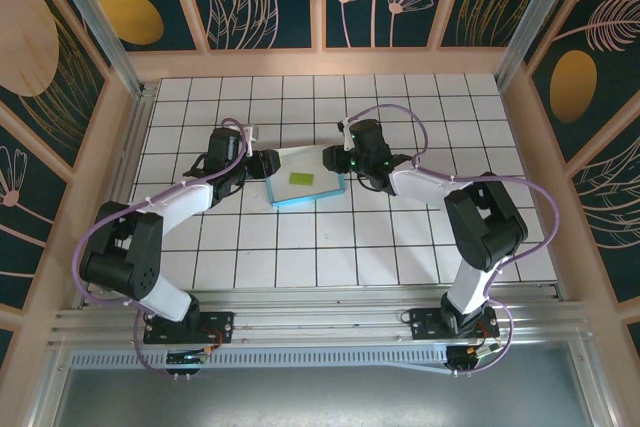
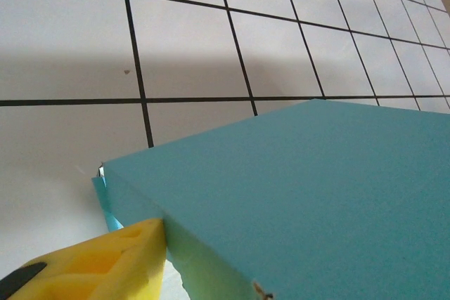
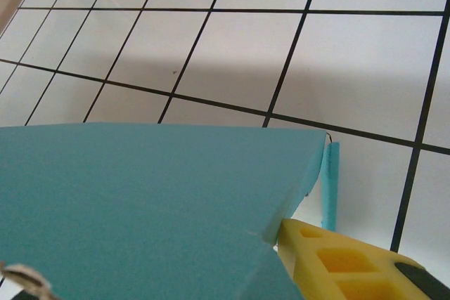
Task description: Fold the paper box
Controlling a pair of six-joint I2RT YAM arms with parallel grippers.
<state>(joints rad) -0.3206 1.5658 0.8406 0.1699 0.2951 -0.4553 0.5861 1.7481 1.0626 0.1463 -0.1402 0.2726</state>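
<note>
2 robot end effectors meet 1 turquoise paper box [image 1: 308, 190] from opposite ends on a white tiled worktop [image 1: 300, 247].

The left end effector [image 1: 262, 162] sits at the box's left end. In its wrist view 1 yellow finger [image 2: 105, 265] touches the box's lower corner, and the blue panel hides the other finger, so a grasp cannot be told from a mere touch. The right end effector [image 1: 338, 159] sits at the box's right end. There too, 1 yellow finger [image 3: 337, 258] touches the box's edge, with its partner hidden, so its state cannot be told either. The box lies between the 2, mid-worktop, with 1 small yellow-green patch [image 1: 303, 178] on its upper face.
</note>
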